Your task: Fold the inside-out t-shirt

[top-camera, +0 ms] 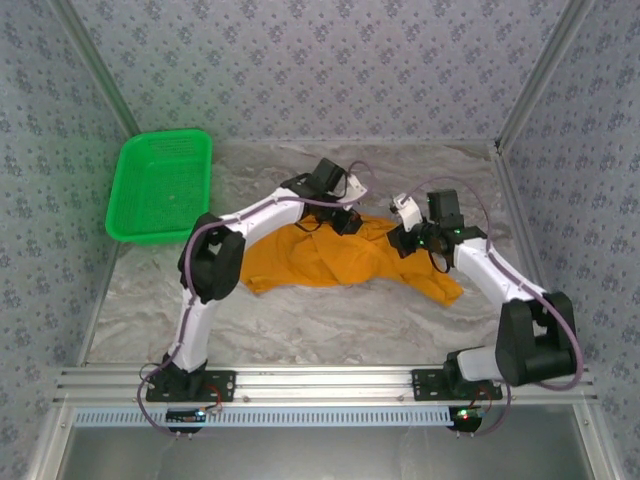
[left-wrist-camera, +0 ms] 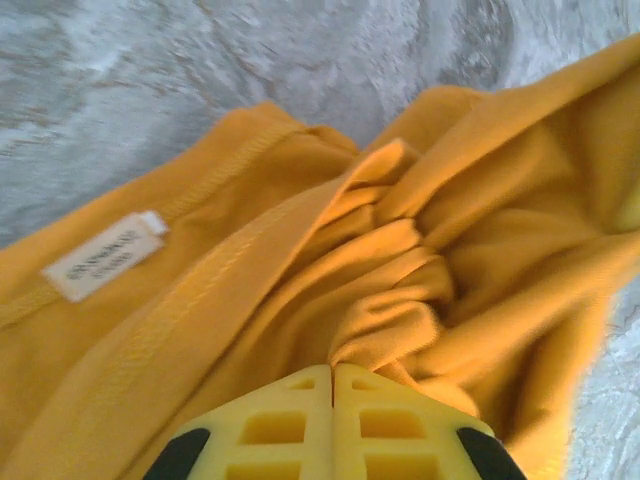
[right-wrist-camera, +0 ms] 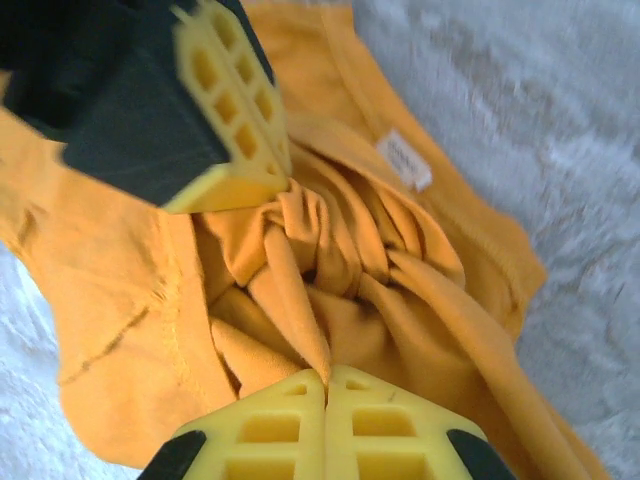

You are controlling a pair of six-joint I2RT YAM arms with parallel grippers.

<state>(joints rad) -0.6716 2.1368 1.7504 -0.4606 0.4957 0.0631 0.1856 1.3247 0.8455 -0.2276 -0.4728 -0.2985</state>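
Marbled table (top-camera: pixel 300 320) bears the inside-out t-shirt (top-camera: pixel 320 262), crumpled at its centre. Left gripper (left-wrist-camera: pixel 332 374) and right gripper (right-wrist-camera: pixel 327 380) each pinch bunched cloth at the shirt's twelve o'clock edge. The step is spreading, I judge: draw them apart.

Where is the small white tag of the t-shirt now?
In the left wrist view the white tag lies flat at the left on the orange t-shirt, beside the collar seam, left of the bunched folds.
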